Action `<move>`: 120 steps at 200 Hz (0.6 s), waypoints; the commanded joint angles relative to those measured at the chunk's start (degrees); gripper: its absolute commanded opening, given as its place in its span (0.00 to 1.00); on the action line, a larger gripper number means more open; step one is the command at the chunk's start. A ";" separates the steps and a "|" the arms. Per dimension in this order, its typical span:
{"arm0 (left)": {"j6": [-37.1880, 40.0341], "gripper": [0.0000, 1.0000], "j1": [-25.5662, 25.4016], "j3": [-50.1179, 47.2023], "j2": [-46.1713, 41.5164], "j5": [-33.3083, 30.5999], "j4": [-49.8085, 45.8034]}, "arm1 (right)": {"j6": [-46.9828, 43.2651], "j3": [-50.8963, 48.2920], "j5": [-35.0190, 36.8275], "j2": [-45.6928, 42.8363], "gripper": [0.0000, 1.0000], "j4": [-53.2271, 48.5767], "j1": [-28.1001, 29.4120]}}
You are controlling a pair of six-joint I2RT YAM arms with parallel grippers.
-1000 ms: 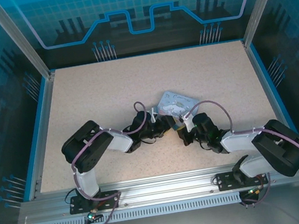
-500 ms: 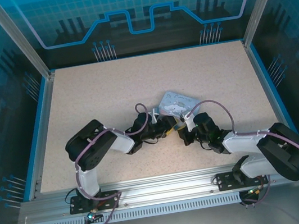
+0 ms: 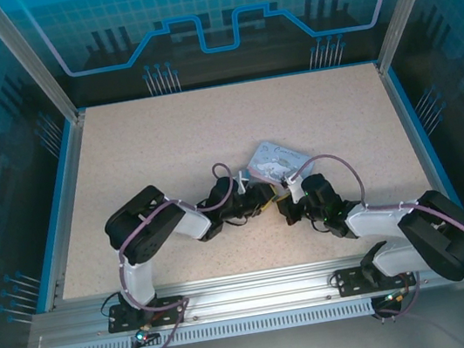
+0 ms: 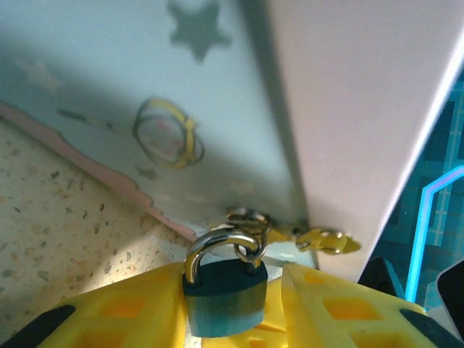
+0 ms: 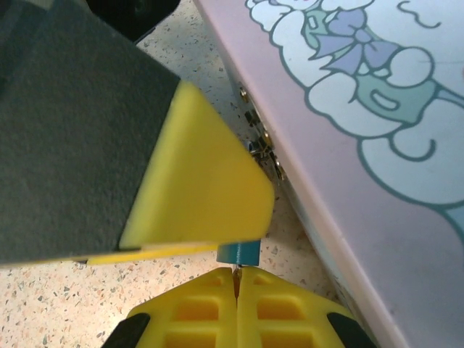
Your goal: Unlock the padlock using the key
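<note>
The small padlock [image 4: 225,293], dark blue-grey with a silvery shackle, hangs from the hasp ring [image 4: 250,217] of the pale tin [image 4: 145,72]. My left gripper [image 4: 230,308] is open around it. One yellow finger [image 4: 138,304] touches its left side and the other finger [image 4: 341,304] stands a sliver off its right side. In the right wrist view my right gripper [image 5: 236,275] is shut on the key [image 5: 235,272], a thin dark sliver. The key's tip is at the underside of the padlock [image 5: 238,252]. Both grippers meet at the near corner of the tin [image 3: 273,163].
The tin [image 5: 348,109] lies tilted on the speckled table [image 3: 158,150] with its cartoon-printed lid up. Its yellow latch piece [image 4: 326,239] sticks out beside the hasp. The left finger [image 5: 196,181] looms over the padlock in the right wrist view. Blue walls ring the table.
The left arm has edged right, bringing its gripper closer to the tin's near corner. The right arm has shifted only slightly.
</note>
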 commanded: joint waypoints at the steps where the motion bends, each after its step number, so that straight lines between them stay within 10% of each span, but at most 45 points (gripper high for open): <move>1: -0.89 0.38 -1.36 2.17 0.60 1.92 2.10 | 0.41 0.82 -1.91 -0.22 0.00 2.35 -0.38; 120: -0.07 0.24 -1.43 2.79 0.20 0.67 0.96 | 0.07 0.90 -2.48 -0.78 0.04 1.69 -0.60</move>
